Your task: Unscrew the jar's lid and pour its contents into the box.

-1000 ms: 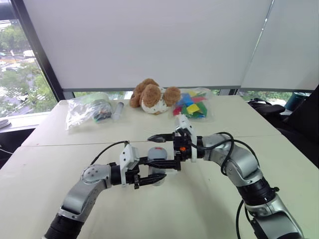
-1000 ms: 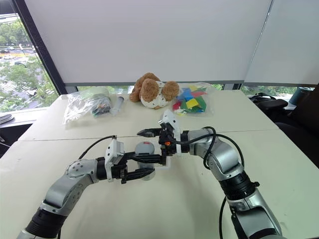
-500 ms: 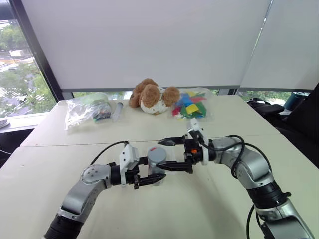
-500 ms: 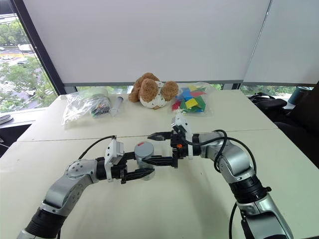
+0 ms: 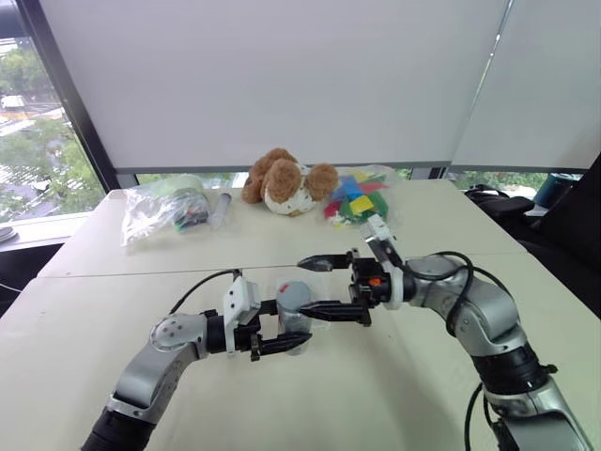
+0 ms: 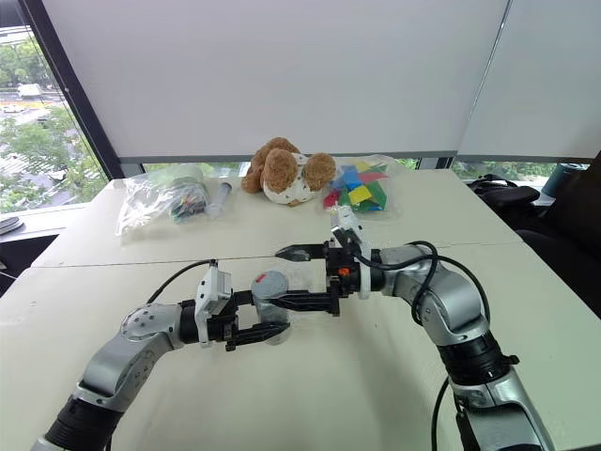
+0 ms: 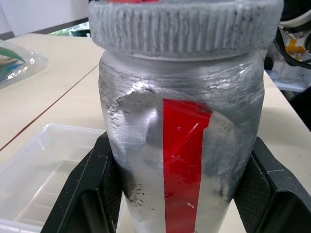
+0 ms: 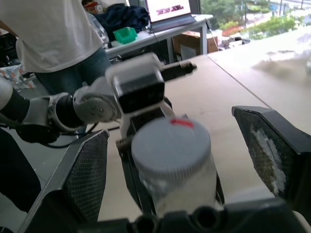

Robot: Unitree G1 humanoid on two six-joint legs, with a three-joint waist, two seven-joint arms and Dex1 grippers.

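Observation:
My left gripper [image 5: 296,325] is shut on the jar [image 5: 293,318], holding it upright a little above the table. The jar's [image 7: 180,136] greyish wall carries a red vertical stripe, and the black pads press on both its sides. The ribbed grey lid [image 8: 170,150] sits on top of the jar. My right gripper [image 5: 319,287] is open, level with the lid, its fingers [image 8: 272,150] standing wide on either side without touching it. The clear box [image 7: 43,179] lies on the table just behind the jar. The contents are hidden by the jar's cloudy wall.
At the table's far edge lie a bag of small items [image 5: 164,209], a syringe [image 5: 223,209], a plush dog [image 5: 286,183] and a bag of coloured blocks [image 5: 362,199]. A person [image 8: 53,34] stands beyond the table in the right wrist view.
My right gripper has drawn back a little to the right, still open, with the lid still between its fingers. The left gripper and jar have stayed put.

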